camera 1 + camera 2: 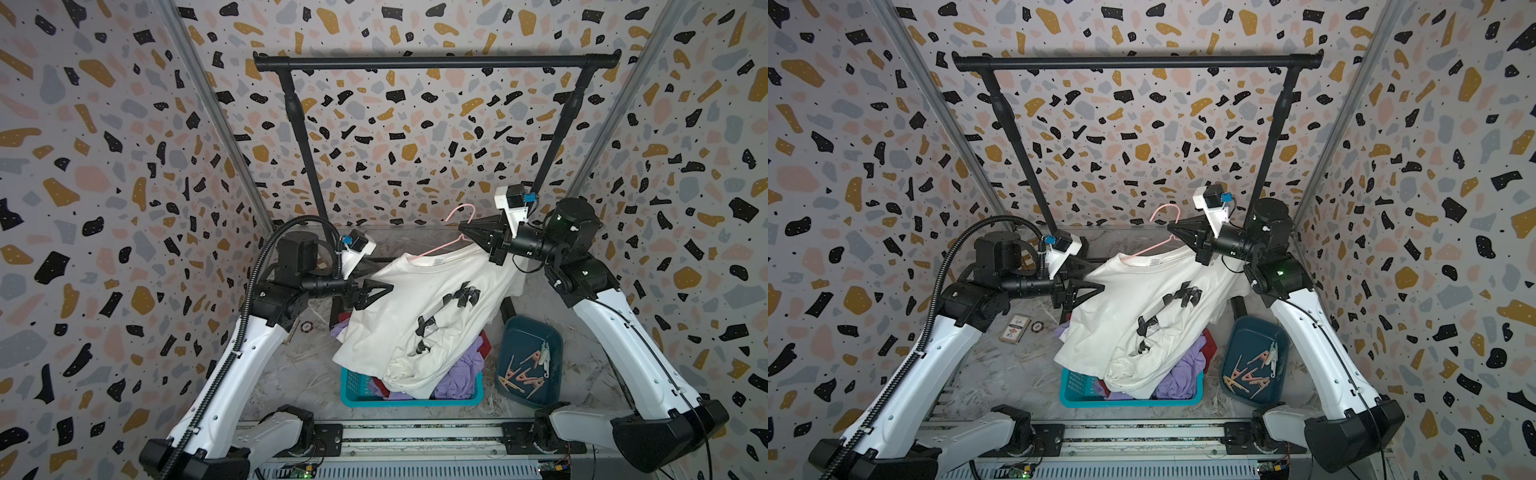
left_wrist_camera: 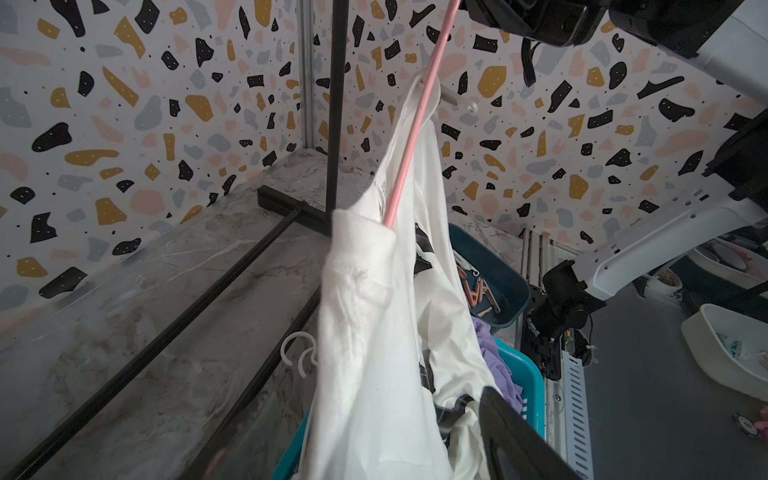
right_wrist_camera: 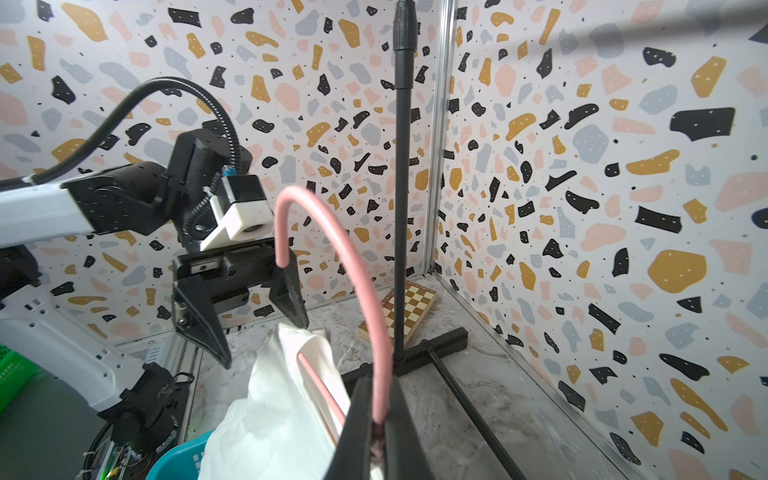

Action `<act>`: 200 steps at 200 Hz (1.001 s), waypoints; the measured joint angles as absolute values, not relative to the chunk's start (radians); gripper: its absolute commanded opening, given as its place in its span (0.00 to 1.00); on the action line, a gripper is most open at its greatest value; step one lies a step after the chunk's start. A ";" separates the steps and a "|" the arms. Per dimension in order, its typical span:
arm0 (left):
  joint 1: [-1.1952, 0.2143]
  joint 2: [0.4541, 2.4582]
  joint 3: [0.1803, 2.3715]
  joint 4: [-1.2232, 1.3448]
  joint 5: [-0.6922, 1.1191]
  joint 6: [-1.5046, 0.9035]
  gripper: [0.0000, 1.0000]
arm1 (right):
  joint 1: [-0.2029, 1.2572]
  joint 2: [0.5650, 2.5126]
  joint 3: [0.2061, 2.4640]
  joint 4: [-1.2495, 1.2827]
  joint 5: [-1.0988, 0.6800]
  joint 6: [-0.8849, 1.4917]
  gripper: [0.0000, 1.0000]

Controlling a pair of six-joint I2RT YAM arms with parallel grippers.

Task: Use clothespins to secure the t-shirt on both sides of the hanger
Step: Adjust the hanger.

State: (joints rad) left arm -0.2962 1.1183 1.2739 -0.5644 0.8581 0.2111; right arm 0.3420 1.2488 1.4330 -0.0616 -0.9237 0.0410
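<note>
Closest to the camera, in both top views, the mounting rail (image 1: 415, 434) runs along the front edge of the table, with an arm base near each end. The left arm (image 1: 249, 357) rises from it and bends inward. The left gripper (image 3: 266, 345) has its jaws standing apart with nothing between them. The cloth-covered shoulder end of the shirt sits just beside one fingertip, and the right wrist view does not settle whether they touch. On the marble table below that arm lie a small card box (image 1: 1015, 328) and a poker chip (image 1: 1037, 327).

In the middle stands a turquoise basket (image 1: 353, 390) with a purple garment (image 1: 461, 382) in it. The white t-shirt (image 1: 415, 316), printed in black, hangs slanting from the hanger, its lower part bunched in the basket. The pink hanger (image 3: 382, 353) passes through the collar and is tilted, with its left end low under the shoulder cloth and its hook raised toward the right. The right gripper (image 1: 465, 232) is clamped on the base of that hook, jaws pressed together around the pink wire. A black clothes rack (image 1: 436, 62) stands behind.

Farthest right, beside the right arm (image 1: 623, 340), a dark teal tray (image 1: 528, 336) sits on the table. The clothespins (image 1: 525, 372) lie loose inside it, mostly pink and peach with a pale one among them, apart from both grippers.
</note>
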 measured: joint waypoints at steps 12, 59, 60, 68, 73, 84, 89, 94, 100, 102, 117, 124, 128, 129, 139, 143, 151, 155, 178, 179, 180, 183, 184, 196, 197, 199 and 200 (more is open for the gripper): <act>-0.295 1.124 1.274 -0.558 0.859 0.216 0.67 | 0.341 1.244 1.430 -0.050 -0.950 0.041 0.00; -0.292 1.134 1.258 -0.551 0.884 0.233 0.50 | 0.325 1.242 1.429 -0.010 -1.003 0.060 0.00; -0.292 1.134 1.258 -0.551 0.884 0.233 0.49 | 0.324 1.242 1.429 -0.009 -1.003 0.060 0.00; -0.292 1.134 1.253 -0.552 0.887 0.237 0.47 | 0.320 1.242 1.429 -0.005 -1.008 0.065 0.00; -0.292 1.134 1.251 -0.553 0.888 0.240 0.46 | 0.318 1.242 1.429 -0.003 -1.011 0.067 0.00; -0.292 1.134 1.248 -0.553 0.890 0.248 0.44 | 0.314 1.242 1.429 0.001 -1.018 0.071 0.00; -0.292 1.133 1.246 -0.552 0.891 0.249 0.43 | 0.313 1.242 1.429 0.001 -1.021 0.073 0.00; -0.292 1.133 1.245 -0.553 0.892 0.250 0.42 | 0.311 1.242 1.429 0.002 -1.024 0.075 0.00; -0.292 1.132 1.244 -0.552 0.893 0.251 0.40 | 0.310 1.243 1.429 0.003 -1.028 0.077 0.00; -0.292 1.132 1.244 -0.553 0.894 0.252 0.39 | 0.310 1.243 1.429 0.003 -1.029 0.078 0.00; -0.292 1.133 1.243 -0.552 0.899 0.252 0.35 | 0.308 1.244 1.429 0.008 -1.038 0.082 0.00; -0.292 1.133 1.243 -0.553 0.900 0.252 0.35 | 0.308 1.245 1.429 0.009 -1.040 0.083 0.00; -0.292 1.133 1.243 -0.553 0.901 0.252 0.33 | 0.308 1.245 1.429 0.010 -1.041 0.083 0.00; -0.292 1.133 1.243 -0.553 0.902 0.252 0.32 | 0.308 1.245 1.429 0.010 -1.041 0.083 0.00; -0.292 1.133 1.243 -0.553 0.904 0.252 0.27 | 0.308 1.245 1.429 0.010 -1.042 0.082 0.00; -0.292 1.134 1.243 -0.553 0.904 0.252 0.25 | 0.308 1.245 1.429 0.011 -1.043 0.082 0.00; -0.292 1.134 1.243 -0.552 0.906 0.252 0.24 | 0.308 1.245 1.429 0.012 -1.043 0.082 0.00; -0.292 1.135 1.243 -0.553 0.907 0.252 0.23 | 0.308 1.246 1.429 0.012 -1.043 0.082 0.00; -0.292 1.135 1.243 -0.553 0.907 0.251 0.17 | 0.308 1.251 1.429 0.014 -1.042 0.081 0.00; -0.292 1.135 1.243 -0.553 0.907 0.251 0.17 | 0.308 1.251 1.429 0.014 -1.042 0.082 0.00; -0.292 1.135 1.243 -0.553 0.907 0.251 0.16 | 0.308 1.252 1.429 0.014 -1.042 0.082 0.00; -0.292 1.134 1.243 -0.553 0.907 0.251 0.14 | 0.308 1.253 1.429 0.015 -1.041 0.082 0.00; -0.292 1.134 1.243 -0.553 0.907 0.251 0.13 | 0.308 1.253 1.429 0.015 -1.041 0.082 0.00; -0.292 1.133 1.240 -0.551 0.906 0.255 0.09 | 0.308 1.259 1.429 0.015 -1.039 0.083 0.00; -0.292 1.132 1.239 -0.549 0.906 0.254 0.09 | 0.308 1.259 1.429 0.015 -1.038 0.083 0.00; -0.292 1.131 1.237 -0.548 0.906 0.249 0.08 | 0.308 1.261 1.429 0.015 -1.037 0.083 0.00; -0.292 1.131 1.237 -0.547 0.906 0.250 0.08 | 0.307 1.262 1.429 0.015 -1.036 0.083 0.00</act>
